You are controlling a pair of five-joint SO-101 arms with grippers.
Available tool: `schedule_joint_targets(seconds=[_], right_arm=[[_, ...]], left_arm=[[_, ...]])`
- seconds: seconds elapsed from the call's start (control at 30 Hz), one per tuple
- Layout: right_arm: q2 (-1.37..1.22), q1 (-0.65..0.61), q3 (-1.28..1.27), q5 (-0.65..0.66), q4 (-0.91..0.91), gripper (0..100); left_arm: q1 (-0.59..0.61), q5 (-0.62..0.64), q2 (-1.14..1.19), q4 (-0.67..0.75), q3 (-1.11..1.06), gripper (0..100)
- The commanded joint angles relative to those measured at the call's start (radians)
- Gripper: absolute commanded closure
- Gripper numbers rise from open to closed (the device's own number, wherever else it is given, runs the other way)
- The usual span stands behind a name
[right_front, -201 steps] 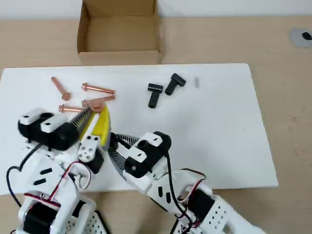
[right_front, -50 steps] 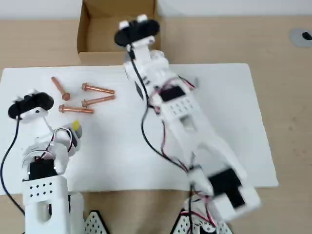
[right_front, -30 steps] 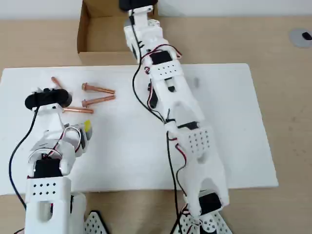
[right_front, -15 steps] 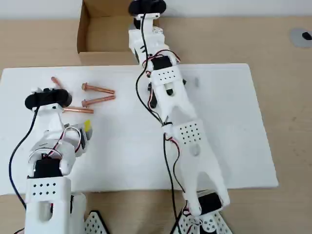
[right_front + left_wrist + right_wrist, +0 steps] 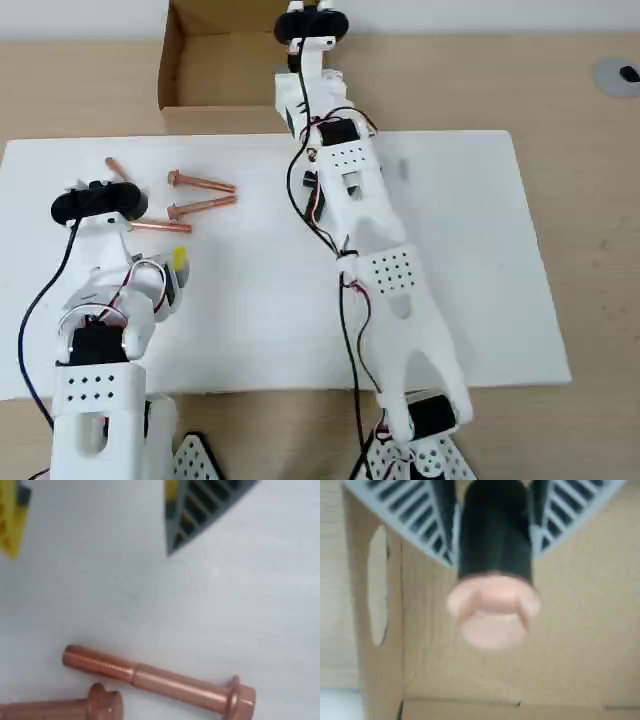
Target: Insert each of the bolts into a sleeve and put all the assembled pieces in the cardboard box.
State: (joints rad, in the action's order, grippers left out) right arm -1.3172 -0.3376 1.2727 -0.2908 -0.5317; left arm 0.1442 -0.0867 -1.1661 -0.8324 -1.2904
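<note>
A wooden table [image 5: 600, 180] is seen from above, with a white mat [image 5: 470, 280] laid across most of it. The right arm [image 5: 390, 280] is stretched the length of the mat to the open cardboard box [image 5: 220, 70], which stands on the bare wood just past the mat's far edge. The left arm [image 5: 100, 330] is folded low at the mat's left side. In the right wrist view, the right gripper [image 5: 495, 525] is clamped around a black sleeve [image 5: 495, 535], with ribbed grey fingers [image 5: 415, 515] pressed against both of its sides. The copper head of a bolt [image 5: 492, 610] is seen poking out of the sleeve's free end, beyond the fingertips. This assembled piece is held over the brown inside of the box, near a wall with an oval cut-out; whether it touches the floor cannot be told. In the left wrist view, the left gripper [image 5: 92, 550] is spread wide over the mat with nothing between its yellow finger [image 5: 10, 520] and its dark ribbed finger [image 5: 200, 510]. Four loose bolts [image 5: 200, 183] are scattered flat on the mat between the left arm and the box. The nearest loose bolt [image 5: 160, 682] lies just past the left fingertips, untouched, and the head of a second loose bolt [image 5: 102, 702] lies just beside its threaded end.
</note>
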Motion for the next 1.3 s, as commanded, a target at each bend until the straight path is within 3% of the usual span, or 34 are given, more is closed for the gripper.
schedule_joint_targets(seconds=[0.0,0.23,0.43,0.67,0.87,1.0,1.13,1.27], right_arm=[[0.033,0.019,0.088,-0.003,-0.003,88.3],[0.035,0.019,0.091,-0.003,-0.052,88.2],[0.050,0.019,0.122,-0.005,-0.097,88.3],[0.189,-0.007,0.387,-0.009,-0.605,88.3],[0.369,-0.008,0.392,-0.011,-1.013,88.2],[0.479,-0.025,0.381,-0.014,-1.266,88.4],[0.573,-0.030,0.271,-0.097,-1.261,88.5],[0.713,-0.079,0.042,-0.160,-1.260,88.5]], left_arm=[[-0.011,-0.009,0.002,0.011,0.055,79],[-0.011,-0.009,0.001,-0.097,0.123,79],[-0.009,-0.009,0.001,-0.107,0.144,79],[-0.005,-0.008,0.010,-0.112,0.147,79],[-0.005,-0.006,0.041,-0.255,0.249,79],[0.000,0.041,0.203,-0.287,0.350,79],[0.037,0.170,0.427,-0.218,0.425,79],[0.038,0.180,0.615,-0.216,0.497,79]])
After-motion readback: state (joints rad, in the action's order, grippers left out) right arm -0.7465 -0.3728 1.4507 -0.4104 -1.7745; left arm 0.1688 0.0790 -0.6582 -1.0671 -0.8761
